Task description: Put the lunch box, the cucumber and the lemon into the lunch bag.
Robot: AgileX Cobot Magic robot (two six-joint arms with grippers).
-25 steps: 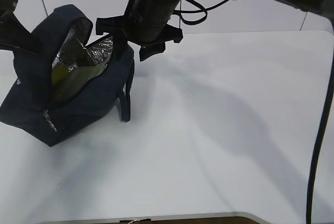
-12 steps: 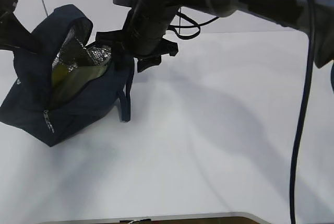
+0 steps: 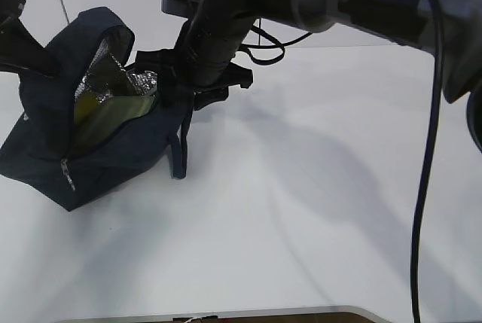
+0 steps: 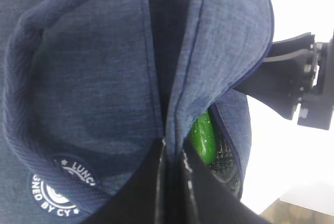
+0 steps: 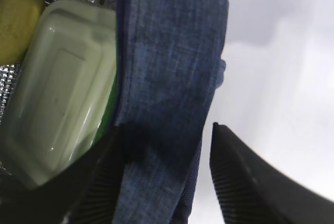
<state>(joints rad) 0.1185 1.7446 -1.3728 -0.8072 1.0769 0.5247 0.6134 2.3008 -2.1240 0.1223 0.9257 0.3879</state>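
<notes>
At the left of the exterior view, the lunch bag (image 3: 98, 135) sits slumped on the white tabletop (image 3: 316, 210) with its mouth gaping toward the upper right, foil lining showing. The left end effector (image 4: 172, 182), pressed together on a fold of the bag's rim at the far left of that frame, appears to be holding the mouth open so things can drop in. The right end effector (image 3: 197, 82) hangs at the bag's right edge with its fingers spread; in the right wrist view the navy wall passes between the two dark fingers (image 5: 245, 177), but whether they pinch it I cannot tell. The wrist views show what the exterior view hides. From the right wrist, the lunch box (image 5: 62, 88) lies inside with its pale green lid up, and the lemon (image 5: 15, 20) rests beside it in the upper left corner. From the left wrist, the cucumber (image 4: 202, 138) shows as a glossy green end down the opening, lower middle of the frame. All three items seem to be already in the bag.
</notes>
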